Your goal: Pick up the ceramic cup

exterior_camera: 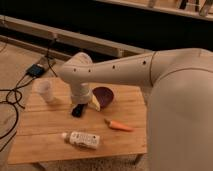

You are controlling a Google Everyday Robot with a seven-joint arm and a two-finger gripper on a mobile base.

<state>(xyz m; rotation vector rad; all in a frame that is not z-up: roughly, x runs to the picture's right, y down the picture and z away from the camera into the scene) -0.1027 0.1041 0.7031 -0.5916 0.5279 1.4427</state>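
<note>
The ceramic cup (44, 91) is small, plain white and slightly tapered. It stands upright near the far left corner of the wooden table (50, 127). My gripper (77, 110) hangs below the white arm's wrist, dark and high over the table's middle, to the right of the cup and apart from it. It sits just left of the purple bowl (104, 96).
My gripper's yellowish finger hides part of the bowl's left side. An orange carrot (119, 125) lies right of centre. A white labelled bottle (81, 139) lies on its side near the front edge. Cables and a dark box (36, 70) lie on the floor at left.
</note>
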